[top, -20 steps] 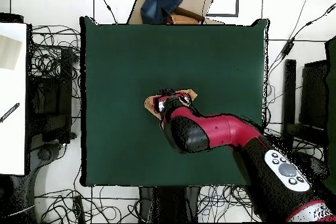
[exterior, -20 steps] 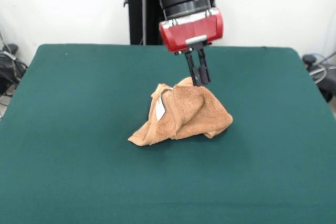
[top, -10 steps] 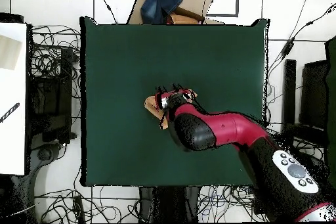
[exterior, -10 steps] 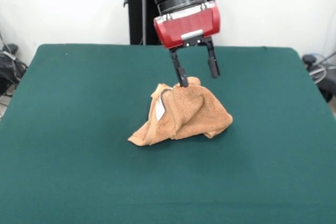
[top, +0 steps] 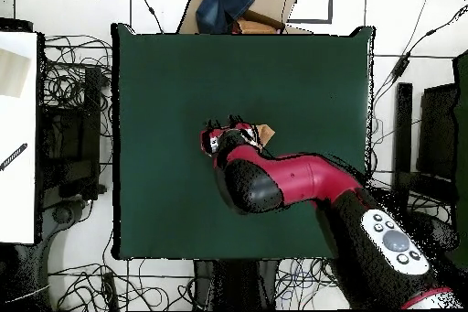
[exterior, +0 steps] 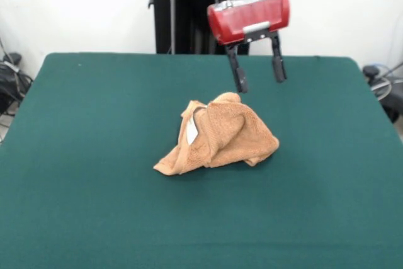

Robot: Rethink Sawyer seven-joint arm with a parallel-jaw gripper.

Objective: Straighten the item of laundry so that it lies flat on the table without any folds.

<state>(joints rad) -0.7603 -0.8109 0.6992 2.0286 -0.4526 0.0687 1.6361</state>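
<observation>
Overhead, the arm [top: 302,180] hides most of the crumpled towel [exterior: 219,135]; the claw [exterior: 257,74] hangs released.

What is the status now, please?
Gripper open, above the towel, not touching. Towel bunched on the table, not flat. Nothing in the way.

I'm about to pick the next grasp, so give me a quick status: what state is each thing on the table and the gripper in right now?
Small orange-tan terry-cloth towel: crumpled in a peaked heap, not flat, white label showing on its left side, not held.
Black two-fingered gripper on the red and black arm: open, empty, above the towel's peak and to its right, not touching it.
Dark green felt-topped table: bears only the towel, near its middle.
</observation>
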